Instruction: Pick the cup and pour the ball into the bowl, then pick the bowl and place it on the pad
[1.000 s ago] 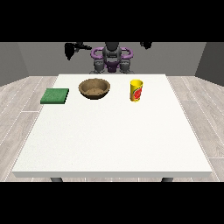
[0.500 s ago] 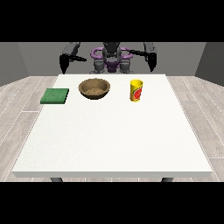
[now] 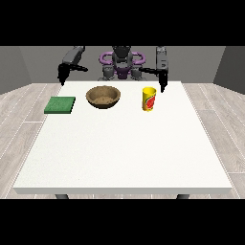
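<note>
The large white table (image 3: 124,143) fills most of the view, with the purple-and-grey humanoid robot (image 3: 122,64) small behind its far edge. On the table's far half stand 3 things in a row: a flat green square pad (image 3: 60,105) at the view's left, a round brown wooden bowl (image 3: 103,96) in the middle, and a yellow cup with a red label (image 3: 149,99) at the view's right. All 3 are apart from each other, and the ball cannot be seen inside the cup from here.

Judging by this layout, step 1 is only starting: the cup stands upright and untouched, so nothing has been poured. The next move calls for the nearer hand to come down beside the cup and close around it.

The hand at the view's right (image 3: 162,85) hangs pointing down just behind the cup, holding nothing and not touching it; how far its fingers spread I cannot tell. The hand at the view's left (image 3: 61,75) hangs over the table's far left corner, also empty, its fingers likewise unreadable.
</note>
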